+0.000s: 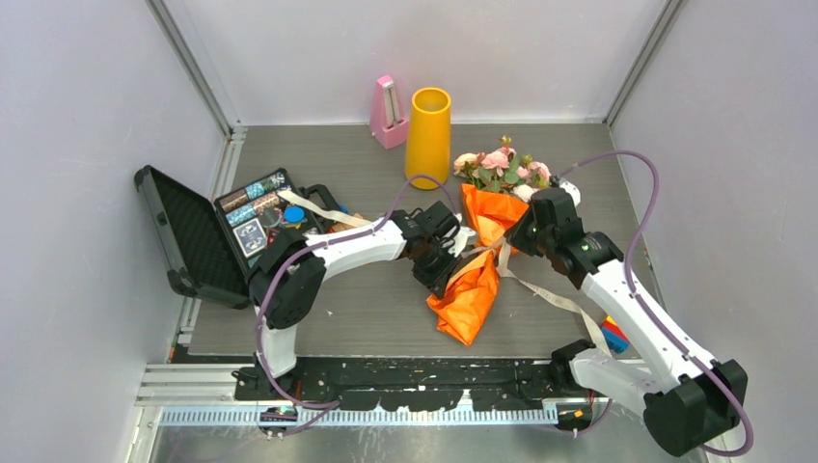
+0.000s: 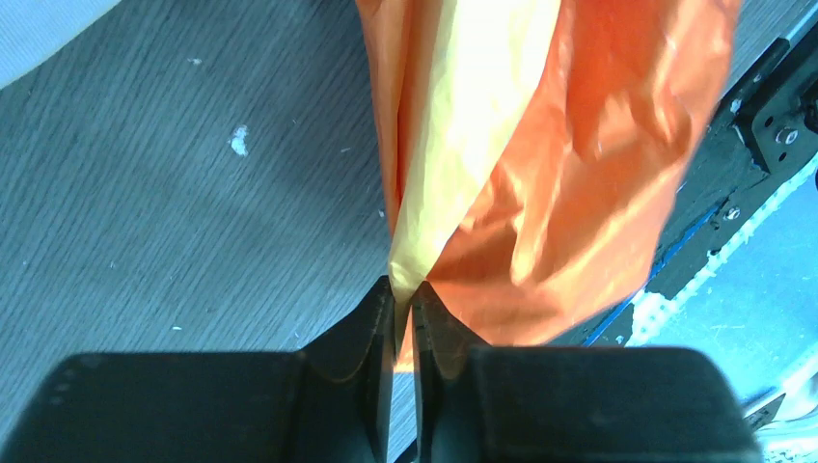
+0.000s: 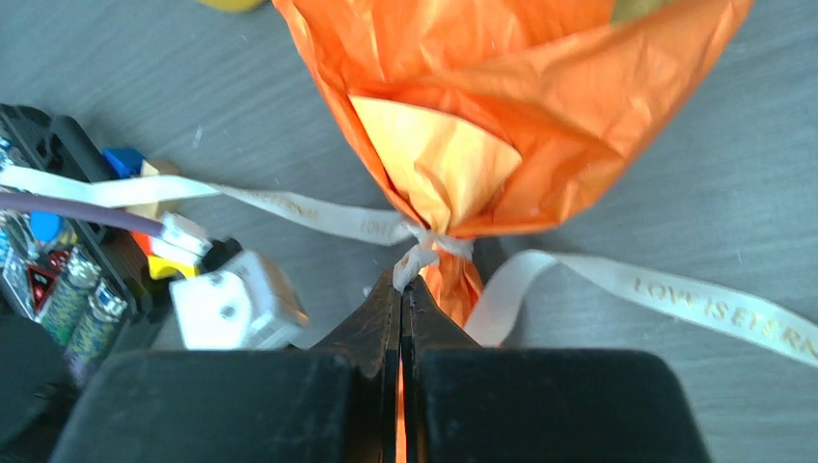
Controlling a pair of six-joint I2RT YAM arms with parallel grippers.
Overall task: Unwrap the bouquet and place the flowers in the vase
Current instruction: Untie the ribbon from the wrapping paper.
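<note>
1. Black case [image 1: 183,241] lies open at the far left; the print on its contents is too small to read.
2. Left gripper [image 2: 403,289] is nearly closed, pinching a fold of the bouquet [image 1: 487,217] in its orange paper.
3. It lies mid-table, its flowers [image 1: 497,162] just right of the yellow vase [image 1: 428,130].
4. Its ribbon [image 3: 675,294] reads "LOVE IS ETERN", cut off at the frame edge.
5. Right gripper [image 3: 402,280] is pressed closed on the ribbon's knot.
</note>
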